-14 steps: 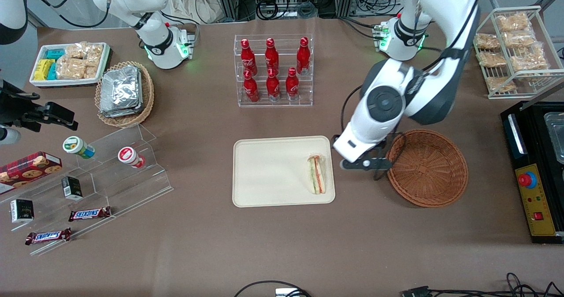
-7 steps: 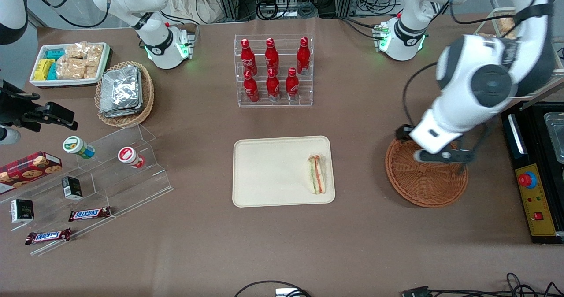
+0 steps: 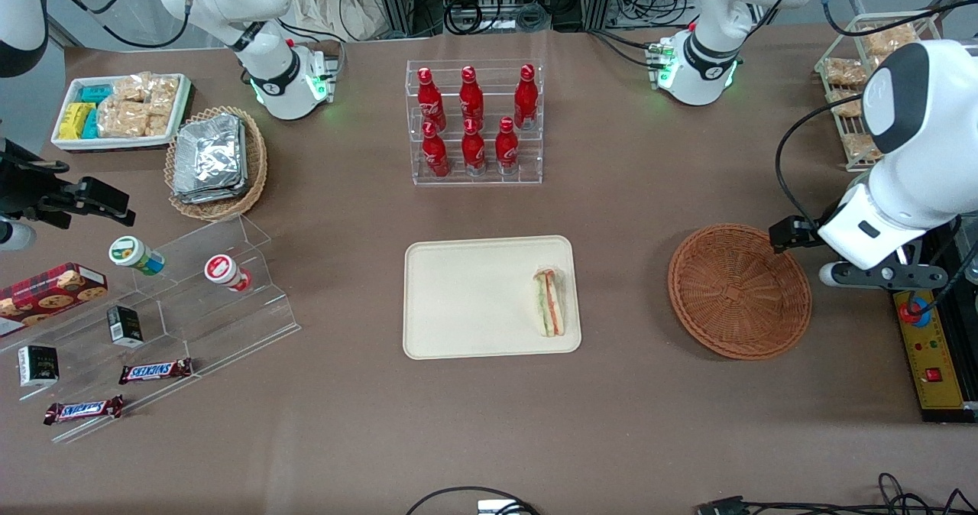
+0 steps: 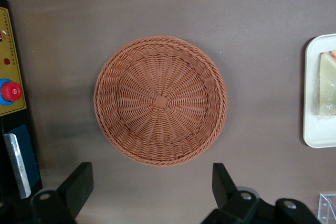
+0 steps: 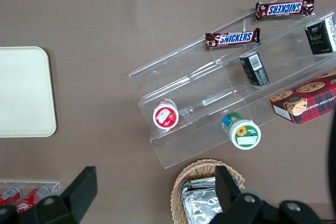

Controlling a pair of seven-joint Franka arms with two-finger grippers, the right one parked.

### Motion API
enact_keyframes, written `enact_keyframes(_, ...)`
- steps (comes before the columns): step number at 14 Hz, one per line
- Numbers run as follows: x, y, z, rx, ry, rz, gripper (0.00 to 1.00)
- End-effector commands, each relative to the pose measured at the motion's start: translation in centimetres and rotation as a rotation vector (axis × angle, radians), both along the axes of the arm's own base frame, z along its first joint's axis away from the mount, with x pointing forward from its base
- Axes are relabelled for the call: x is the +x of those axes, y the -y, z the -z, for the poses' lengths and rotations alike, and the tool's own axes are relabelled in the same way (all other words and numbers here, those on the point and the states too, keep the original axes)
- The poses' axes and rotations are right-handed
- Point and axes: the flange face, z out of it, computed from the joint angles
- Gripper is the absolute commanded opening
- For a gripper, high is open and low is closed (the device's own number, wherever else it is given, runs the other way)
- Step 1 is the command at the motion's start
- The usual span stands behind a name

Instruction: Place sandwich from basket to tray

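The sandwich (image 3: pixel 552 302) lies on the tray (image 3: pixel 474 301), long axis toward the front camera. The wicker basket (image 3: pixel 739 291) sits between it and the gripper (image 3: pixel 879 276), whose fingers (image 4: pixel 77 184) are apart, holding nothing.

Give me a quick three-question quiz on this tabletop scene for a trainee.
1. True or false: the sandwich lies on the cream tray.
2. What does the reddish-brown wicker basket hold?
A) the sandwich
B) foil packs
C) nothing
3. Fill in: the left arm's pincer is ____, raised above the table, beside the basket toward the working arm's end.

Key
1. True: it lies near the tray edge closest to the basket.
2. C: only the bare weave shows in the wrist view.
3. open: its fingers stand wide apart and grip nothing.
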Motion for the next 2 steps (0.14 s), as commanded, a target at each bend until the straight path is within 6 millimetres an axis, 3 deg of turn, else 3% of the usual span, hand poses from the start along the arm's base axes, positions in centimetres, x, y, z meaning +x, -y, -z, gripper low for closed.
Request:
enact_keyframes(1,1.59,0.55,-0.23,0.021,-0.013,0.000,1.00)
enact_keyframes(2,1.54,0.53,-0.25,0.020,-0.013,0.000,1.00)
